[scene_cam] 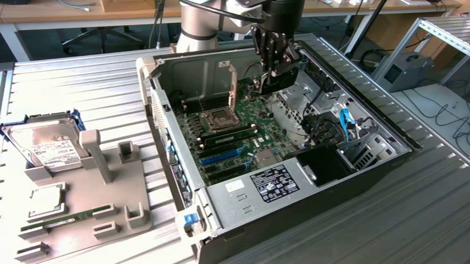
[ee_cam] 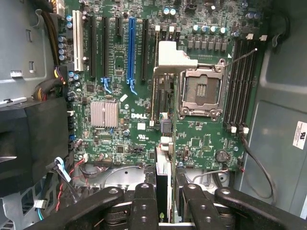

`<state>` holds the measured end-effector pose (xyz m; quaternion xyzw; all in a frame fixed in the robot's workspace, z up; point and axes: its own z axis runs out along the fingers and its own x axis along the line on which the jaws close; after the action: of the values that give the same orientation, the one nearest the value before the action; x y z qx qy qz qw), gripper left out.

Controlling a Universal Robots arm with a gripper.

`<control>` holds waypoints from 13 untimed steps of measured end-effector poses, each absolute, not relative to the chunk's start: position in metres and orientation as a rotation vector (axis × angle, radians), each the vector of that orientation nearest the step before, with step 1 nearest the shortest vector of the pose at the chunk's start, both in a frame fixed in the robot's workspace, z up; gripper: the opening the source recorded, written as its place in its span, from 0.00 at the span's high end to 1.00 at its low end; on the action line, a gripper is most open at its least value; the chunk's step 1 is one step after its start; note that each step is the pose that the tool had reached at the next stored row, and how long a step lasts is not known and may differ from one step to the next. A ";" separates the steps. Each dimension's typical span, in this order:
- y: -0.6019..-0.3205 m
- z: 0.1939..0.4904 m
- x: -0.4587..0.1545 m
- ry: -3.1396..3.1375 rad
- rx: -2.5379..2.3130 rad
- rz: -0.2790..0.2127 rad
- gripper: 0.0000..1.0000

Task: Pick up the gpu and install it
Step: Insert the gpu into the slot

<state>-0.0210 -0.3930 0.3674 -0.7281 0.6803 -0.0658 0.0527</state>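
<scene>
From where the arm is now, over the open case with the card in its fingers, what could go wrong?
1. The gripper holds the gpu edge-on by one end above the motherboard; it may tilt in the fingers and jam in a slot.
2. The card hangs near the open CPU socket, not over the blue slot; a straight descent could hit the socket.
3. Loose cables lie close to the gripper and might snag.

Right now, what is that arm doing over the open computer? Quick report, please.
Gripper shut on the gpu, card edge-on above the motherboard. Card not seated in a slot. Nothing seen blocking it.
</scene>
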 end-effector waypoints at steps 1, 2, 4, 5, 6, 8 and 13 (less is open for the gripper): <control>-0.393 0.367 -0.021 2.063 -2.218 -0.200 0.74; -0.393 0.367 -0.021 2.059 -2.222 -0.200 0.74; -0.393 0.367 -0.021 2.052 -2.228 -0.199 0.74; -0.393 0.367 -0.021 2.049 -2.231 -0.199 0.74; -0.393 0.367 -0.021 2.046 -2.233 -0.199 0.74; -0.393 0.367 -0.021 2.039 -2.239 -0.198 0.74; -0.393 0.367 -0.021 2.016 -2.258 -0.196 0.74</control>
<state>-0.0207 -0.3930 0.3674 -0.7434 0.6635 -0.0647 0.0541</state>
